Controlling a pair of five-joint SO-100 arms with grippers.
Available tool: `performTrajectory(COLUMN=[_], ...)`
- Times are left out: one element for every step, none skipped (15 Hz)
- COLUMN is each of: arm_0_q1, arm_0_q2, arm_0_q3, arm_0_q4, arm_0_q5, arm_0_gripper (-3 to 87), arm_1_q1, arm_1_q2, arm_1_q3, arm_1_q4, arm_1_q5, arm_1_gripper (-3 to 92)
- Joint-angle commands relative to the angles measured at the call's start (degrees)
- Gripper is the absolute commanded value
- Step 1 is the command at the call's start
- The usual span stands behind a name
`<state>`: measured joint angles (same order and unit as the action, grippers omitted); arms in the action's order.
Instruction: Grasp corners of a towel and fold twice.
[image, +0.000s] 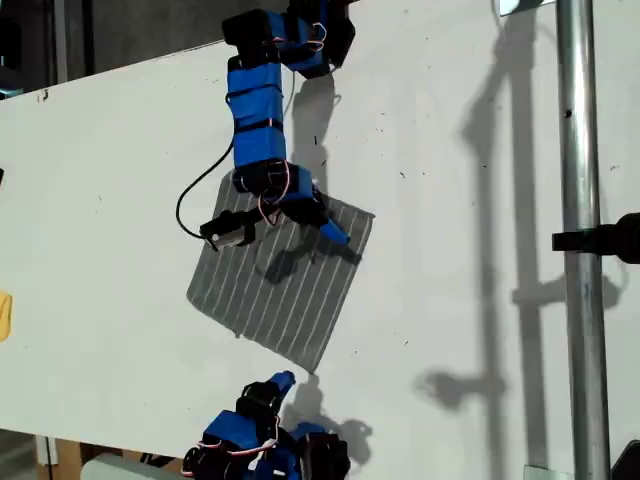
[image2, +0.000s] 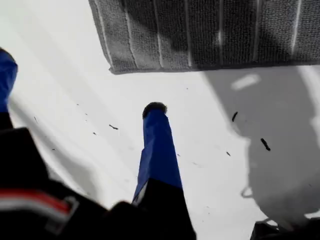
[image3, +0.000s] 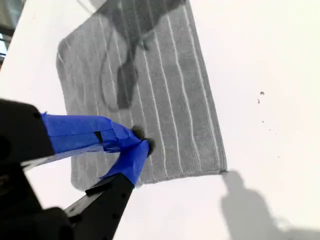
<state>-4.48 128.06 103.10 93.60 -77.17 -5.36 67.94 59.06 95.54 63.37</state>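
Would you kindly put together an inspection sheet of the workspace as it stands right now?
Surface: white table, small dark specks, strong shadows.
Job's things: grey striped towel lying flat, set at an angle to the table edges; whether it is already folded cannot be told.
Clutter: yellow object at the exterior view's left edge.
Grippers: my first gripper open over bare table just short of the towel's edge; my second gripper shut above the towel, gripping no cloth.
Cables: black cable looping from the second arm; red and white wires at both arms.
Surroundings: metal pole at the exterior view's right.
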Motion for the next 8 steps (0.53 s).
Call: performTrajectory(arm_0_q1=[-1.7,-2.0,-2.2,-2.2,-2.2,-2.2,-2.2,-2.2], arm_0_q2=[0.0,-0.3,-0.5,-0.6,-0.7,-0.7,-0.7,-0.7], arm_0_q3=[-0.3,-0.1,0.1,0.2,0.5,1.0,1.3,1.5], arm_0_q4=[-0.9,-1.1,-1.4,-1.5,-1.8,-2.0,-2.3,-2.5], arm_0_q5=[0.8,1.1,1.2,1.3,1.3,1.3,1.3,1.3], arm_0_gripper=[-2.9,-2.9,-2.9,-2.9,-2.9,-2.9,-2.9,-2.9], arm_1_q1=[-1.6,-1.8,-2.3,-2.9,-3.7,-4.1,-4.2,-4.0], arm_1_q2=[-2.2,-2.9,-3.8,-5.0,-6.9,-8.9,-10.1,-11.7], arm_1_q3=[-7.3,-7.3,-7.3,-7.5,-8.3,-8.8,-8.8,-8.7], arm_1_q4=[1.6,1.2,1.0,0.4,0.0,-0.4,-1.1,-1.8], arm_1_q5=[1.2,1.8,2.5,2.9,3.3,3.6,3.8,3.8], arm_1_gripper=[45.7,45.1,44.8,44.3,44.2,44.1,43.9,43.8])
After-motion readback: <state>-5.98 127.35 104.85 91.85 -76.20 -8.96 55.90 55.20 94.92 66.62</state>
